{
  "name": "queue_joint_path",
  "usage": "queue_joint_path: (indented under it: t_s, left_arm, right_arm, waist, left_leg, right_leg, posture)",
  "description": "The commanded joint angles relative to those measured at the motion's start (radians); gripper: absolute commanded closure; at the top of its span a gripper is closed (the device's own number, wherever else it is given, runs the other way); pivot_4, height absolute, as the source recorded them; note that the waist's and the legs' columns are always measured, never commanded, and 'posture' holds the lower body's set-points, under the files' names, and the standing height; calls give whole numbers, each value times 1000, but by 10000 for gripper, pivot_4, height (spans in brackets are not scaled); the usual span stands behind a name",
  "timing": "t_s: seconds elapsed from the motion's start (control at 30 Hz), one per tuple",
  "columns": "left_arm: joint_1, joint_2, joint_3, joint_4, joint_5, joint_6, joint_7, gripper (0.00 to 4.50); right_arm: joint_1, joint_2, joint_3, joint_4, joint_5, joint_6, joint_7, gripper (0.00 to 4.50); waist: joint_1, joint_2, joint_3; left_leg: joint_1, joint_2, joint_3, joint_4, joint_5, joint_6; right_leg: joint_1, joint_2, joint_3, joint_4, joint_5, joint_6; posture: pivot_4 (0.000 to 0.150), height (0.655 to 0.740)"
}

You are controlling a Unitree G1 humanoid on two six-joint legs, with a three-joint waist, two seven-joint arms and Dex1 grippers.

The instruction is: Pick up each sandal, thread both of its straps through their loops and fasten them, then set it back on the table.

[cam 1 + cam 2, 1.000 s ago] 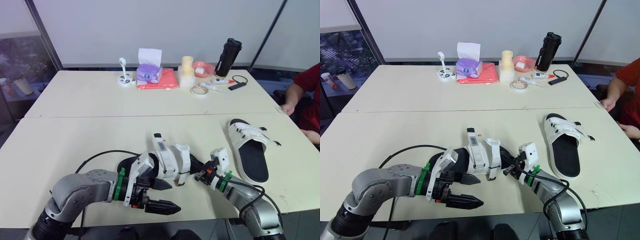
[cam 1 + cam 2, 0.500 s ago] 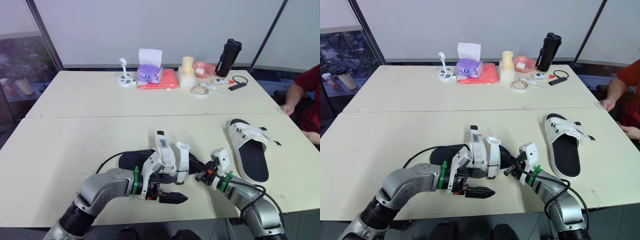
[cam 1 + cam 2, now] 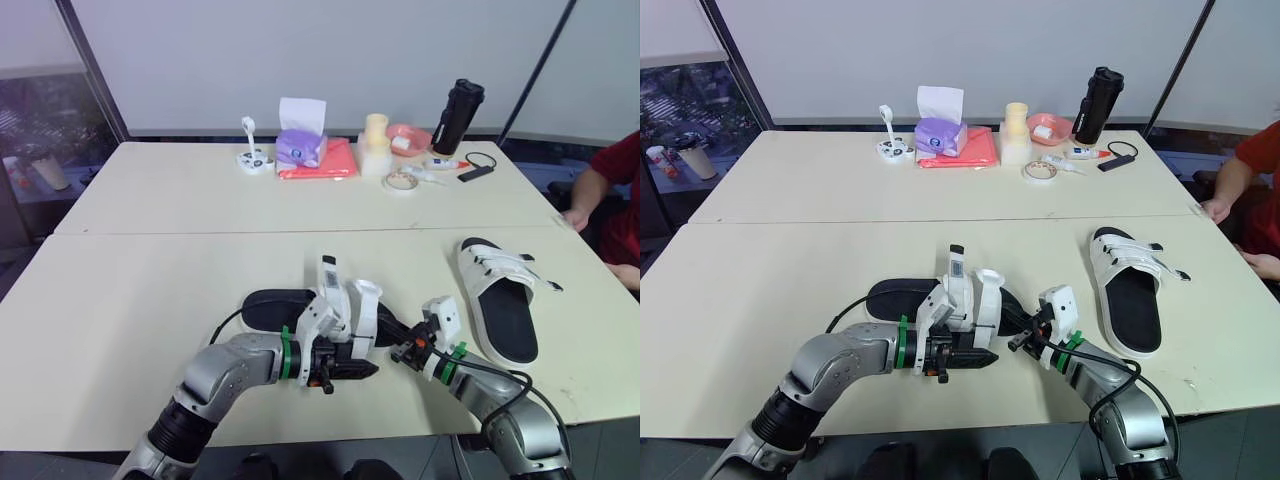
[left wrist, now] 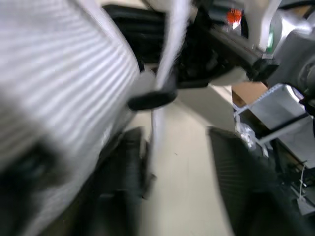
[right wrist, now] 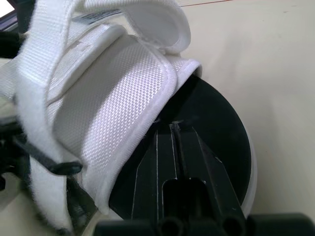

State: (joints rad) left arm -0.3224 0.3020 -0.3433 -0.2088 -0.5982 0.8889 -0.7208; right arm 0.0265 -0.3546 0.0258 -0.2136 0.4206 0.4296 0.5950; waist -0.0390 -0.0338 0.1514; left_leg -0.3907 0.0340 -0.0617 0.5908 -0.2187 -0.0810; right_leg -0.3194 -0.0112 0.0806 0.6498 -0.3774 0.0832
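Near sandal on the table near its front edge, white straps standing loose. Left gripper parted, one hanging strap between its fingers. Right gripper closed, tips against the black footbed at the toe. Risk of missing the strap if closed off-centre; risk of dragging the sandal over the edge if pulled hard.

1. No text, brand, number or sign can be read in any of the views.
2. A small printed label is seen on the upright white strap of the near sandal. Dark marks are carried on it, but they are too small to be made out.
3. On the things at the far side of the counter, no lettering can be told.
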Motion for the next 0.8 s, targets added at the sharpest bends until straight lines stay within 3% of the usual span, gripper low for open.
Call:
queue_joint_path:
  t_s: [0.03,0.5,0.67,0.8]
  left_arm:
    - [-4,-3,40,-33,-27,21,1,43891]
    - [19,146,100,-198,-286,255,-143,43891]
    - [-34,104,171,-182,-369,293,-111,43891]
    - [-112,2,258,-76,-428,334,-24,43891]
  right_arm:
    - [73,-5,65,93,-26,102,-2,45000]
    - [30,-7,70,138,-43,89,13,45000]
    - [14,-2,70,158,-50,82,20,45000]
    - [5,2,72,170,-55,77,22,45000]
  waist:
    - [0,0,0]
    - [-6,2,1]
    - [-7,2,1]
    - [-9,1,1]
  left_leg:
    - [0,0,0,0,0,0]
    - [0,1,0,-1,-1,1]
    - [1,2,0,-1,-1,1]
    - [1,2,0,0,-1,1]
  right_leg:
    - [0,0,0,0,0,0]
    - [0,0,0,0,0,0]
    - [-1,0,1,0,0,-1]
    - [-1,1,1,0,0,0]
  posture:
    - [1500,7400]
    - [1500,7400]
    - [1500,7400]
    - [1500,7400]
